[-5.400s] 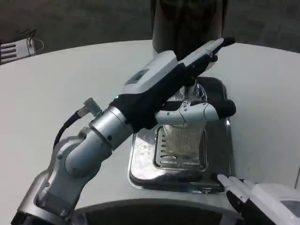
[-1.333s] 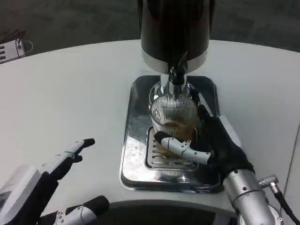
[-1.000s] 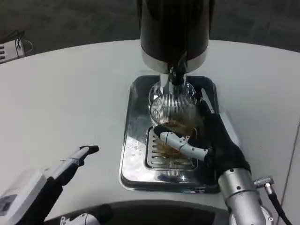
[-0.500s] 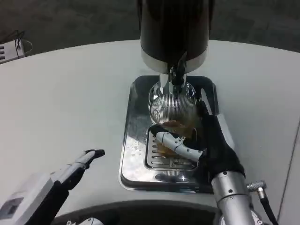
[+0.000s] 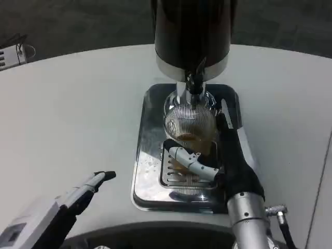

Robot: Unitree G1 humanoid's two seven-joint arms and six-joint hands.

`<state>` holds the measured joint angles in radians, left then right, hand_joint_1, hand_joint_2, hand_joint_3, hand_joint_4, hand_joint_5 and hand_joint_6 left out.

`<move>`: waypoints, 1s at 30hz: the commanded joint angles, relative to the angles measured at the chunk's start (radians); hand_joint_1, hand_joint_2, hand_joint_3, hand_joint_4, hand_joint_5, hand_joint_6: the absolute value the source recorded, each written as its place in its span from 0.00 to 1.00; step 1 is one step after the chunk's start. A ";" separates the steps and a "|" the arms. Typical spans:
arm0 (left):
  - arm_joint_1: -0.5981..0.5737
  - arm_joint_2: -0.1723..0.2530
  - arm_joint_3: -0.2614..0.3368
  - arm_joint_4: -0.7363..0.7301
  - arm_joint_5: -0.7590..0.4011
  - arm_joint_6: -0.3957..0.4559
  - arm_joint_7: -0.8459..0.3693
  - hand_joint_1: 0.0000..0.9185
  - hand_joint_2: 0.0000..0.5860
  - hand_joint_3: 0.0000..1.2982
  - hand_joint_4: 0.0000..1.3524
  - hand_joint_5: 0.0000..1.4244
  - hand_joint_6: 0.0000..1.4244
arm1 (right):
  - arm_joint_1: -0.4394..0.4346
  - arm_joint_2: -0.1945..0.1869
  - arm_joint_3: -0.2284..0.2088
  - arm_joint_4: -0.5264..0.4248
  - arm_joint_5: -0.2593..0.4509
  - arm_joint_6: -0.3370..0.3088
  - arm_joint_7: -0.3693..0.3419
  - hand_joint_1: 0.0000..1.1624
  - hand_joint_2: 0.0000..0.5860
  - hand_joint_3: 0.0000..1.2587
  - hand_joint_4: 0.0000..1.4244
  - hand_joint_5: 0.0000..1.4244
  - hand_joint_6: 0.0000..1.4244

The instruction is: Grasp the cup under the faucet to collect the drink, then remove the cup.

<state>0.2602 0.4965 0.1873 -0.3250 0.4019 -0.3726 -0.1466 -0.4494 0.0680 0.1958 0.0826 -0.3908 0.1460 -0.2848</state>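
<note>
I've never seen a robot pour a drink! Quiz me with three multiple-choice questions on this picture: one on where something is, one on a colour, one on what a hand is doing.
1. Where does the cup stand?
A. on the bare table
B. on the tray, under the faucet
C. in the left hand

2. What colour is the drink in the cup?
A. amber
B. blue
C. white

3. What is the right hand doing?
A. lying flat on the table
B. pressing the faucet
C. reaching around the cup

Answers:
1 B, the cup sits on the metal tray directly below the faucet.
2 A, amber liquid shows through the ribbed glass.
3 C, its open fingers are spread either side of the cup, while the left hand hangs open over the table.
</note>
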 commanded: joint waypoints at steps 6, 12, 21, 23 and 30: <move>0.019 0.019 0.006 -0.014 0.002 0.015 -0.022 0.00 0.15 0.10 0.05 0.11 0.16 | -0.029 0.055 0.019 0.052 -0.047 0.012 -0.076 0.68 0.35 0.00 0.00 0.05 0.01; 0.020 0.026 0.010 -0.012 -0.001 0.016 -0.026 0.00 0.15 0.10 0.05 0.12 0.16 | -0.047 0.081 0.029 0.088 -0.073 0.024 -0.123 0.70 0.35 0.00 0.02 0.09 0.03; 0.017 0.036 0.006 0.002 -0.006 0.014 -0.032 0.00 0.15 0.12 0.07 0.12 0.16 | -0.063 0.109 0.043 0.130 -0.085 0.034 -0.199 0.71 0.36 0.03 0.09 0.16 0.08; 0.014 0.037 0.006 0.006 -0.008 0.016 -0.033 0.00 0.15 0.12 0.07 0.12 0.16 | -0.064 0.123 0.045 0.138 -0.074 0.030 -0.215 0.71 0.36 0.06 0.11 0.17 0.10; 0.013 0.039 0.005 0.022 -0.013 0.018 -0.034 0.00 0.15 0.14 0.08 0.12 0.16 | -0.087 0.144 0.059 0.168 -0.042 0.024 -0.243 0.71 0.38 0.12 0.17 0.21 0.16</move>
<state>0.2634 0.5279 0.1887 -0.3190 0.3990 -0.3639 -0.1681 -0.5005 0.1081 0.2515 0.2254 -0.4617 0.1645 -0.5179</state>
